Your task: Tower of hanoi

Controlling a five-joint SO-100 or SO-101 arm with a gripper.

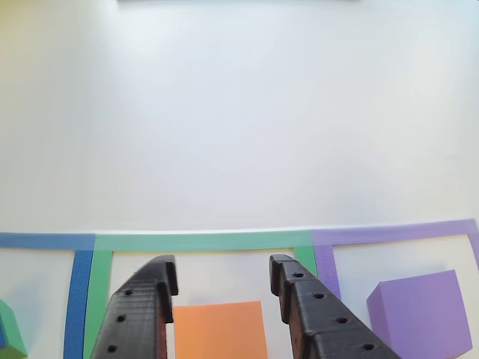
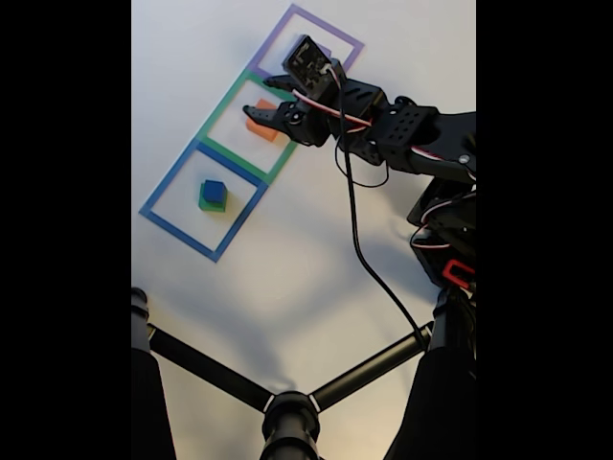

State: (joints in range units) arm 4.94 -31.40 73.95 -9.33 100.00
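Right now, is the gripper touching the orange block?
Cannot tell. In the other view the open gripper straddles the orange block; one finger's inner edge meets the block's side in the image, and the view cannot show contact or gap.

You have four foam blocks: one purple block (image 1: 419,314), one orange block (image 1: 221,329), one green cube (image 2: 213,202) and one blue cube (image 2: 213,189). You have three tape squares: one blue tape square (image 2: 172,182), one green tape square (image 2: 218,108) and one purple tape square (image 2: 340,34).

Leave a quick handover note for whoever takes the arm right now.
Hand: open, jaws either side of the orange foam block, not closed on it.
Orange foam block sits in the green tape square.
Small blue foam cube is stacked on the green foam cube in the blue tape square.
Purple foam block is in the purple tape square.
Left: the orange grasp and the remaining Hanoi moves.
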